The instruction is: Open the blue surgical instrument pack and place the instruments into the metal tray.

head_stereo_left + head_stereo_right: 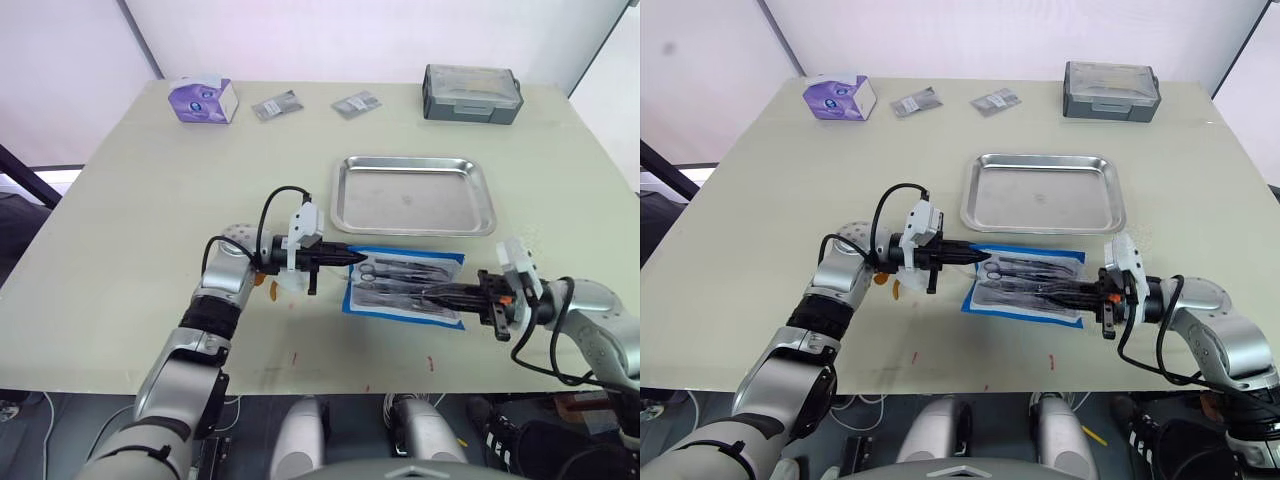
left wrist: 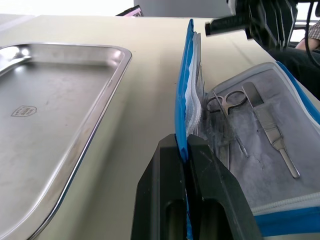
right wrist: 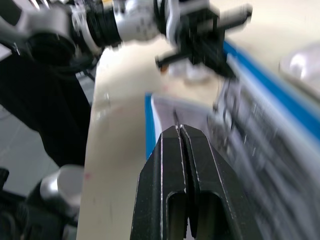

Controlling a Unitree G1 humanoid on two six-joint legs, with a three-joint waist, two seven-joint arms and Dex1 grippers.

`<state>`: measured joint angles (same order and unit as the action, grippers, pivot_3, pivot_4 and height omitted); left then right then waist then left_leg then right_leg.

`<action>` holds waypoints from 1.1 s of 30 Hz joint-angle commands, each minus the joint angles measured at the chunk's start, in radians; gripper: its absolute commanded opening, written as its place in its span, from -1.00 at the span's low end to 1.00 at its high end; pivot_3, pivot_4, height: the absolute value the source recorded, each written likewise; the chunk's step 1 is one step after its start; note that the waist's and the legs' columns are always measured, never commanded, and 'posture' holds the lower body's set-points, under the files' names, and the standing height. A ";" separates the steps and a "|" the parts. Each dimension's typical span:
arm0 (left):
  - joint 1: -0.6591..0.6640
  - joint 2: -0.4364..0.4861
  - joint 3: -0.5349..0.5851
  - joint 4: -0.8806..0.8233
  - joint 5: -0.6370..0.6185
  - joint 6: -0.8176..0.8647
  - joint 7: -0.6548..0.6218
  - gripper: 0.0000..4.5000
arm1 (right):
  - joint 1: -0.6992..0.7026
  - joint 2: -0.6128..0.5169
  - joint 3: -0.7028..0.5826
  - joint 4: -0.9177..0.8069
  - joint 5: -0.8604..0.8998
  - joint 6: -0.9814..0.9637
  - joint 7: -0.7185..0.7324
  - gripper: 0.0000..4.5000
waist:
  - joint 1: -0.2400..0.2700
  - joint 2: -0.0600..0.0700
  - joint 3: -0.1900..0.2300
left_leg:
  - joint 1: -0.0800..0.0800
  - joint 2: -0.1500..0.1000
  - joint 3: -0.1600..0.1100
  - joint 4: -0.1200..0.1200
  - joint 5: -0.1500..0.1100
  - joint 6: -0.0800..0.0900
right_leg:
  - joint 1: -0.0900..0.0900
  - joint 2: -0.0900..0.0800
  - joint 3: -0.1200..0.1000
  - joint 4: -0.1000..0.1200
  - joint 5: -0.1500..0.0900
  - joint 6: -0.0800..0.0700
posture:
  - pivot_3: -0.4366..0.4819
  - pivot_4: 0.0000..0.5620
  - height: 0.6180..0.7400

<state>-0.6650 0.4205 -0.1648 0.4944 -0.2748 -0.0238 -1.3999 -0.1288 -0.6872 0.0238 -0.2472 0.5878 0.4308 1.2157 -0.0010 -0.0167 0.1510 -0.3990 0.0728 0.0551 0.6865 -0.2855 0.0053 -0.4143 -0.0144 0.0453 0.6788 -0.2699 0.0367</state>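
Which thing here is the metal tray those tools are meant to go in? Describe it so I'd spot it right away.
Start at the big pale table and find its middle. The metal tray lies there, just beyond the blue surgical instrument pack that both arms reach toward. It is shallow, shiny and bare, with rounded corners and a raised rim, unlike the grey lidded box at the far edge.

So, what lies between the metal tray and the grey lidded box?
In the left eye view, only bare table lies between the metal tray and the grey lidded box.
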 commanded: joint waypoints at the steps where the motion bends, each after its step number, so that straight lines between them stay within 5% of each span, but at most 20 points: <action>1: -0.003 0.005 0.016 0.003 0.004 -0.017 0.002 -1.00 | 0.015 -0.016 -0.002 0.003 -0.029 -0.045 0.016 -0.98 | 0.000 0.000 0.000 | 0.000 0.000 0.000 0.000 0.000 0.000 | 0.000 0.000 0.000 0.000 0.000 0.000 | -0.05 -0.47 0.86; 33: -0.156 -0.088 -0.038 0.390 0.228 -0.105 0.150 -1.00 | 0.095 0.008 0.082 0.146 -0.199 -0.248 0.037 -0.98 | -0.002 0.000 0.000 | 0.002 -0.001 -0.001 0.000 0.000 0.000 | 0.002 0.000 0.000 0.000 0.000 0.000 | -0.05 -0.47 0.86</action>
<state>-0.8262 0.3421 -0.1777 0.8478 -0.0771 -0.1196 -1.2594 -0.0416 -0.6805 0.1101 -0.0985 0.3854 0.1933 1.2539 -0.0031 -0.0167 0.1505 -0.3972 0.0722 0.0545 0.6867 -0.2855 0.0053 -0.4120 -0.0141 0.0450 0.6786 -0.2699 0.0367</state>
